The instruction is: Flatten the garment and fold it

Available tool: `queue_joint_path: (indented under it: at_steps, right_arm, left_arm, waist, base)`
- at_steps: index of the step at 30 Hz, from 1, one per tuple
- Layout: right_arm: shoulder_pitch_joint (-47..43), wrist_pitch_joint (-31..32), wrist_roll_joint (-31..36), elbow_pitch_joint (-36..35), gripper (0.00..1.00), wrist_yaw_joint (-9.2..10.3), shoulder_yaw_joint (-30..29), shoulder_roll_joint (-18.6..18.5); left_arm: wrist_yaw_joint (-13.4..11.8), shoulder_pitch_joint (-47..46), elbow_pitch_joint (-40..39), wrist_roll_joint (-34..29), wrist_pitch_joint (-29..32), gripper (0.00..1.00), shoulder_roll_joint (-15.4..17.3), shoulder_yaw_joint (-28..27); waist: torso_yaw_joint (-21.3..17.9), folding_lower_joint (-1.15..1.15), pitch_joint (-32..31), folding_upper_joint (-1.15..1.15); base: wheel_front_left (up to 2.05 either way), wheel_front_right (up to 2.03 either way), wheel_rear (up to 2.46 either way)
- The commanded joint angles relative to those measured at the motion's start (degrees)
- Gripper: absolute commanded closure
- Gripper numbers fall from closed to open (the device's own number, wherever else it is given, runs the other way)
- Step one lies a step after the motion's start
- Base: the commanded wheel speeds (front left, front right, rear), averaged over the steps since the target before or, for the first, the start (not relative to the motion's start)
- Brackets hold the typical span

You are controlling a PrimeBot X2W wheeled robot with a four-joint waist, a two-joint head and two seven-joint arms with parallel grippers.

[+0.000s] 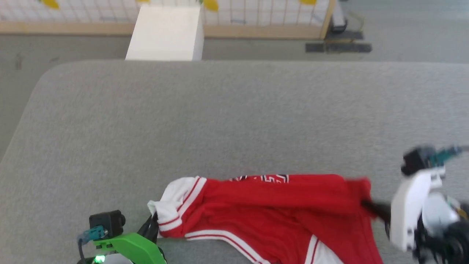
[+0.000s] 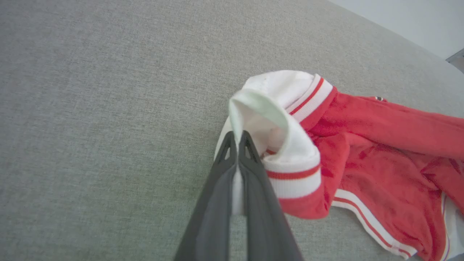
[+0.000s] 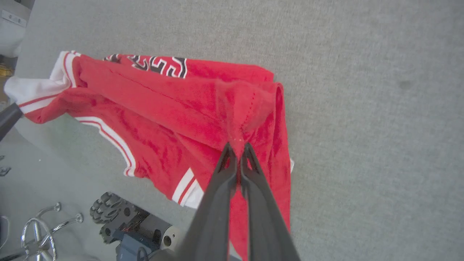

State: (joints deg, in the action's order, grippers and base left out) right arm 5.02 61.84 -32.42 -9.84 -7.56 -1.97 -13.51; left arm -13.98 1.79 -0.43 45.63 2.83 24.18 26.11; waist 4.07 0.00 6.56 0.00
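1. The red basketball jersey [image 1: 271,216] lies crumpled on the grey table [image 1: 220,110]. In the head view it sits at 6 o'clock on the tabletop, against the near edge.
2. The jersey is bunched lengthwise and spans from the 7 o'clock side to the 4 o'clock side. It is not flat; long folds run along it.
3. The black-and-white lettering [image 1: 263,178] shows in part along the jersey's 12 o'clock edge and is cut off by a fold.
4. The left pincer [image 2: 237,139] is at 7 o'clock in the head view. It is clenched on the white red-striped trim [image 2: 293,170] at the jersey's left end, with a strip of white cloth between the fingers. The trim curls up in a loop above the tips.
5. The right pincer [image 3: 237,150] is at 4 o'clock in the head view. It is clenched on a gathered peak of red cloth at the jersey's right end, and creases fan out from the grip.
6. In the right wrist view, the jersey's striped lower portion passes the table's near edge.
7. A white box [image 1: 166,33] stands beyond the table at 11 o'clock, in front of a wood-framed lattice panel [image 1: 263,22].
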Motion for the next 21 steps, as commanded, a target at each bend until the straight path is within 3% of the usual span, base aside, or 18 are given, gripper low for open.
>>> queue_joint_path:
  at_steps: [1,5,9,16,21]
  right_arm:
    - [-2.72,1.47,-1.40,-1.96,1.00,0.08,-0.97,0.99]
    - [-7.74,7.55,-5.73,-5.91,1.00,0.08,-2.33,2.91]
    - [-4.30,11.50,-7.46,-8.22,1.00,0.08,-5.73,3.21]
    - [12.58,14.81,-5.90,-7.31,1.00,0.08,-9.86,4.42]
    - [27.95,12.99,-2.25,-2.48,1.00,0.08,-10.19,7.52]
  left_arm:
    - [-0.26,1.02,-0.55,1.23,-0.47,1.00,-0.36,-0.63]
    - [1.93,1.91,-2.52,6.97,-0.27,1.00,-2.08,-3.08]
    - [4.07,-1.10,-4.65,9.41,1.23,1.00,0.16,-5.89]
    - [7.88,-17.97,-3.89,7.80,9.13,1.00,6.63,-6.78]
    - [9.89,-33.92,2.02,6.15,13.68,1.00,8.67,-7.35]
  waist:
    - [-3.82,0.00,-4.09,0.00]
    - [-4.82,0.00,-5.13,0.00]
    - [-5.23,0.00,-5.15,0.00]
    - [-4.40,0.00,-2.29,0.00]
    - [-5.45,0.00,2.06,0.00]
  base:
    - [0.00,0.00,0.00]
    - [0.00,0.00,0.00]
    - [0.00,0.00,0.00]
    - [0.00,0.00,0.00]
    - [0.00,0.00,0.00]
